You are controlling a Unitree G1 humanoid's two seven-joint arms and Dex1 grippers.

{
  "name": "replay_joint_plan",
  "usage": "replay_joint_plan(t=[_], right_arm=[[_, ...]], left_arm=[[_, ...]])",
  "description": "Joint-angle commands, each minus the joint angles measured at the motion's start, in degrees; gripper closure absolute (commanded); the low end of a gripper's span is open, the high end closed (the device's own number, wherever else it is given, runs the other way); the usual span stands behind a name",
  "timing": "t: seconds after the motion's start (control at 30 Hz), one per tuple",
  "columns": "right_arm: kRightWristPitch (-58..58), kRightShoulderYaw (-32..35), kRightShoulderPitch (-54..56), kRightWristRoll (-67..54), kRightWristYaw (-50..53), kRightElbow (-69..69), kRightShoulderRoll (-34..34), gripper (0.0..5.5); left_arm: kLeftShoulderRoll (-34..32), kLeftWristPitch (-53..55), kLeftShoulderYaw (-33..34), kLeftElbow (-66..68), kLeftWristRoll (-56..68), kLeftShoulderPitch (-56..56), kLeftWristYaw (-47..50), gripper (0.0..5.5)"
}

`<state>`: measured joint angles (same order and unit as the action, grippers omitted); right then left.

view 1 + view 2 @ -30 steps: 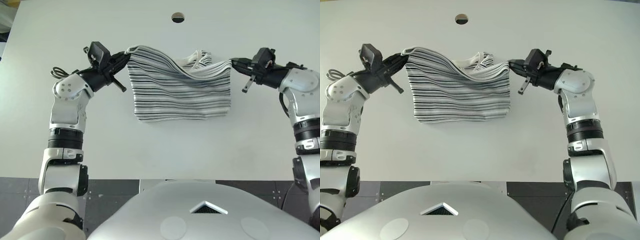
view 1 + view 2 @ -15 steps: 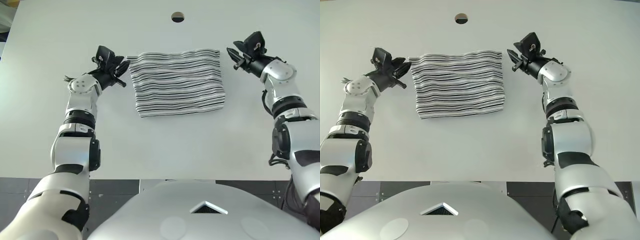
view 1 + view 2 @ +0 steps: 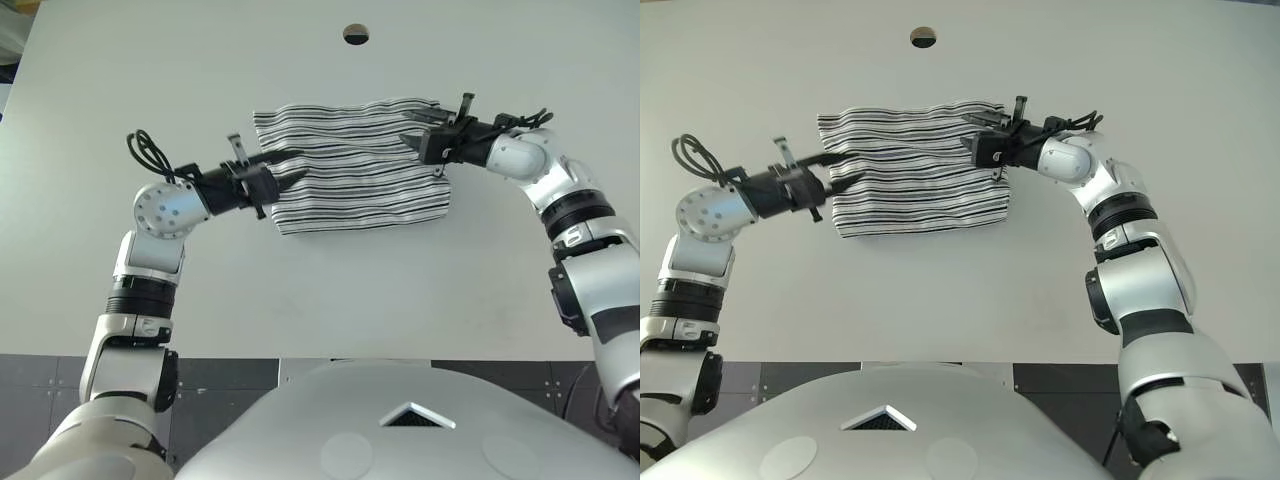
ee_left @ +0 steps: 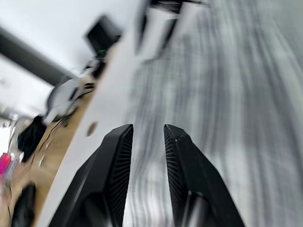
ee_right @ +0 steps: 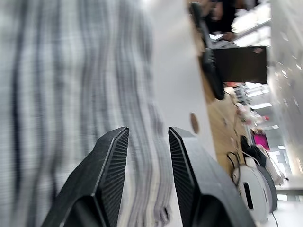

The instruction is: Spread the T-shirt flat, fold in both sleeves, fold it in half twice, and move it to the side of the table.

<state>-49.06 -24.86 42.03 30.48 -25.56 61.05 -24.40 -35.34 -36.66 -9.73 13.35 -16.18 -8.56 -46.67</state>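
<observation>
the folded striped t-shirt (image 3: 350,165) lies flat on the white surface (image 3: 300,290), toward its far edge. the left gripper (image 3: 295,172) hovers over the shirt's left edge, fingers slightly apart. the right gripper (image 3: 405,140) hangs over its right edge, fingers likewise apart.

One T-shirt (image 3: 350,165) on one surface (image 3: 320,280) with one hole (image 3: 355,35). Two grippers, the left gripper (image 3: 298,168) and right gripper (image 3: 408,128), each with two fingers (image 4: 116,161).
</observation>
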Motion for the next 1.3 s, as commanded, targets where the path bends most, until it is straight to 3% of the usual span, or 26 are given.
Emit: replay_joint_plan(t=[0.03, 0.17, 0.27, 0.33, 0.53, 0.8, 0.93, 1.07, 1.2, 1.3], right_arm=[[0.09, -4.94, 2.35, 5.00, -3.30, -0.30, -1.12, 3.95], [1.18, -9.96, 1.62, 5.07, -19.31, -5.30, -3.89, 3.95], [11.95, -13.34, -6.39, -12.01, -47.45, -25.54, -9.48, 3.95], [18.90, -15.23, -9.58, -20.46, -55.65, -37.65, -11.36, 3.95], [26.94, -14.51, -12.87, -26.80, -57.00, -49.90, -9.85, 3.95], [27.06, -7.90, -13.73, -29.46, -50.94, -50.16, -8.63, 3.95], [37.70, -0.56, -15.03, -42.09, -50.89, -55.77, -7.81, 3.95], [45.14, 10.06, -17.97, -54.44, -52.24, -58.59, -11.90, 3.95], [37.88, 14.70, -25.37, -51.02, -56.03, -52.85, -19.76, 3.59], [32.65, 16.92, -32.15, -48.47, -58.50, -49.08, -25.04, 3.03]], left_arm=[[-7.77, -1.71, -6.69, -6.07, -25.89, -0.82, 5.69, 4.31], [-9.61, -1.61, -14.37, -2.63, -44.27, -8.16, 13.88, 4.31], [-9.71, 1.56, -22.28, 7.54, -60.22, -19.23, 25.77, 4.31], [-8.03, 2.11, -27.08, 13.60, -66.13, -24.70, 31.93, 4.31], [-2.43, 3.86, -39.63, 22.87, -76.74, -35.24, 52.85, 4.31], [-5.03, 9.00, -43.70, 24.69, -78.04, -38.01, 70.21, 4.31], [-6.85, 5.11, -36.00, 18.00, -65.34, -36.64, 75.55, 4.31], [-11.58, -7.64, -23.73, 10.73, -30.70, -29.06, 64.86, 4.31], [-25.20, -13.62, -26.17, 2.23, -6.64, -14.10, 46.29, 3.76], [-34.84, -10.15, -27.72, -7.39, 10.44, 0.46, 33.83, 3.28]])
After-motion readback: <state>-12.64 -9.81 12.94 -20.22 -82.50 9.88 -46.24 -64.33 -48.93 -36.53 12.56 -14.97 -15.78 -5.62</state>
